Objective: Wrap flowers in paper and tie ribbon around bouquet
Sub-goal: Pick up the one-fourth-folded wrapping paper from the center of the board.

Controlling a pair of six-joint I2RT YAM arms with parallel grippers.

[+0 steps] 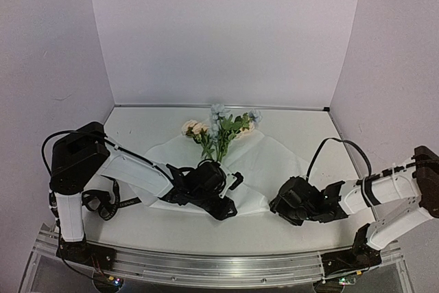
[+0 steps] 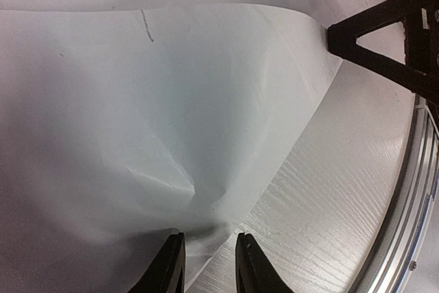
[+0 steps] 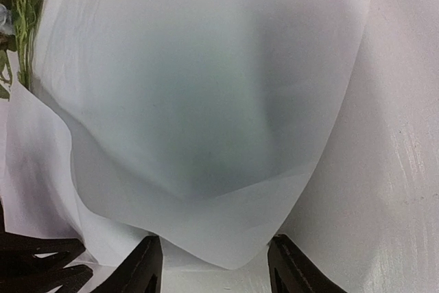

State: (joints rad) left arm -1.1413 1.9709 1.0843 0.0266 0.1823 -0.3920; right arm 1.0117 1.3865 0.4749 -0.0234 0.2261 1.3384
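The flowers (image 1: 221, 130) lie at the back middle, blooms away from me, their stems (image 3: 25, 25) on the white paper (image 1: 274, 162) spread beneath them. My left gripper (image 1: 228, 205) is low at the paper's near edge. Its fingers (image 2: 209, 238) stand a little apart, and the puckered, creased paper edge (image 2: 206, 169) runs between them. At the paper's right front corner my right gripper (image 1: 278, 204) is open (image 3: 216, 241), with a raised paper corner (image 3: 233, 238) lying in the wide gap between its fingers. A black ribbon (image 1: 129, 202) seems to lie by the left arm.
Black cable loops (image 1: 101, 205) hang beside the left arm's base. An aluminium rail (image 1: 206, 265) runs along the table's near edge and shows in the left wrist view (image 2: 405, 211). White walls close off the back and both sides.
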